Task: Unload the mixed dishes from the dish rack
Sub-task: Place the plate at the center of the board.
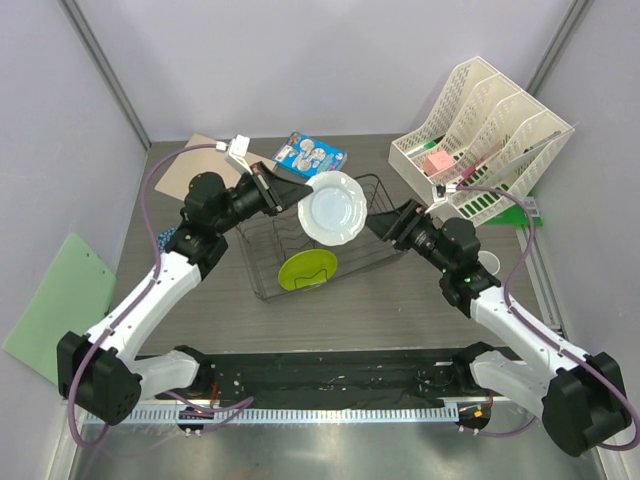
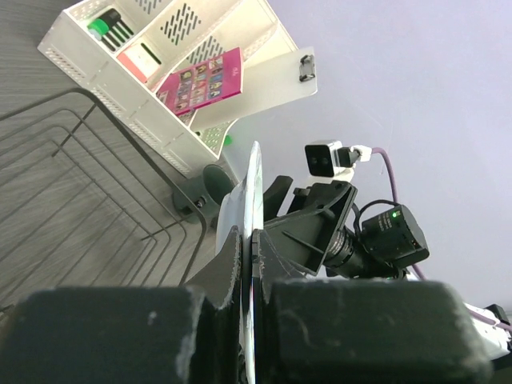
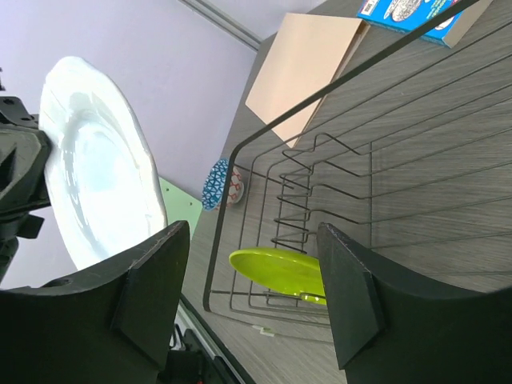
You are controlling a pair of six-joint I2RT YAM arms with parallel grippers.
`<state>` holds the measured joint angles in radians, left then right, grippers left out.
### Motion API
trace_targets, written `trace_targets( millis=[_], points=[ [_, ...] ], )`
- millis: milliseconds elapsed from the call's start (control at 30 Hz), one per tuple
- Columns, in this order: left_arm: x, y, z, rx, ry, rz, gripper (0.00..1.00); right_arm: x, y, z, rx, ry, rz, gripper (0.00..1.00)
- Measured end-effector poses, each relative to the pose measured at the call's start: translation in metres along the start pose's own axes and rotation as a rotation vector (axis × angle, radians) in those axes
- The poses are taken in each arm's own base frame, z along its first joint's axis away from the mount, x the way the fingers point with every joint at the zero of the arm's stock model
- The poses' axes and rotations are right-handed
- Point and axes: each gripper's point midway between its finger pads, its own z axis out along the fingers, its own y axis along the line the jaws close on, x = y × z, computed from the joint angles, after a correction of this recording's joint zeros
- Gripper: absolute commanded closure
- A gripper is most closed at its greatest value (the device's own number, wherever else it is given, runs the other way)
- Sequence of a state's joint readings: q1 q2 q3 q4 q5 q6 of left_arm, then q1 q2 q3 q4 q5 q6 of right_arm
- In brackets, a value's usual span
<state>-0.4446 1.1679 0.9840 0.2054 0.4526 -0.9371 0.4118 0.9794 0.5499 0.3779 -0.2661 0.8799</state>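
Note:
My left gripper [image 1: 297,192] is shut on the rim of the white round plate [image 1: 333,208] and holds it upright above the dish rack [image 1: 372,190]. In the left wrist view the plate [image 2: 254,180] is edge-on between my shut fingers [image 2: 228,260]. The lime-green plate [image 1: 307,268] leans in the rack's near end. My right gripper [image 1: 385,225] is open and empty beside the rack's right side, facing the white plate [image 3: 96,176], the green plate [image 3: 276,272] and the rack [image 3: 264,132]. A blue patterned bowl [image 3: 224,182] sits on the table to the left of the rack. The mug is on the table to the right of the rack, and the pink cup is out of view.
A blue snack packet [image 1: 310,153] lies behind the rack. A white slotted file organiser [image 1: 480,140] stands at the back right. A tan board [image 1: 195,165] lies at the back left and a green clipboard [image 1: 55,300] at the left. A small pale cup-like thing [image 1: 488,264] sits by my right arm.

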Motion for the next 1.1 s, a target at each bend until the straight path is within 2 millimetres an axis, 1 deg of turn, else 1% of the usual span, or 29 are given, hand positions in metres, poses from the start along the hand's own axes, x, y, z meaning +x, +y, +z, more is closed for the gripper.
trace_targets(
  millis=[200,300,433,500,600,700,800,833,900,967,1100],
  points=[
    [0.001,-0.001,0.000,0.011,0.005,-0.001,1.00,-0.015,0.004,-0.011,0.007,-0.069,-0.002,0.31],
    [0.001,-0.001,0.000,0.016,0.002,0.002,1.00,-0.023,0.001,-0.019,0.041,-0.112,-0.021,0.31],
    [0.000,-0.004,0.000,0.030,-0.001,-0.008,1.00,-0.026,0.002,-0.021,0.046,-0.127,-0.024,0.29],
    [0.000,-0.005,0.000,0.038,-0.006,-0.015,1.00,-0.026,0.007,-0.022,0.010,-0.129,-0.013,0.28],
    [0.001,-0.006,0.000,0.049,-0.012,-0.030,1.00,-0.025,0.015,-0.024,-0.113,-0.142,0.052,0.28],
    [0.002,-0.004,0.000,0.051,-0.012,-0.039,1.00,-0.027,0.010,-0.021,-0.187,-0.142,0.150,0.28],
    [0.004,-0.003,0.000,0.048,-0.008,-0.052,1.00,-0.025,0.000,-0.014,-0.236,-0.120,0.274,0.29],
    [0.005,-0.002,0.000,0.047,-0.007,-0.055,1.00,-0.024,0.000,-0.013,-0.251,-0.110,0.299,0.29],
    [0.006,-0.001,0.000,0.045,-0.006,-0.057,1.00,-0.023,0.004,-0.011,-0.286,-0.087,0.339,0.29],
    [0.007,0.001,0.000,0.044,-0.004,-0.059,1.00,-0.022,0.013,-0.014,-0.330,-0.067,0.354,0.29],
    [0.009,0.002,0.000,0.045,0.000,-0.060,1.00,-0.028,0.037,-0.021,-0.423,-0.056,0.322,0.29]
  ],
)
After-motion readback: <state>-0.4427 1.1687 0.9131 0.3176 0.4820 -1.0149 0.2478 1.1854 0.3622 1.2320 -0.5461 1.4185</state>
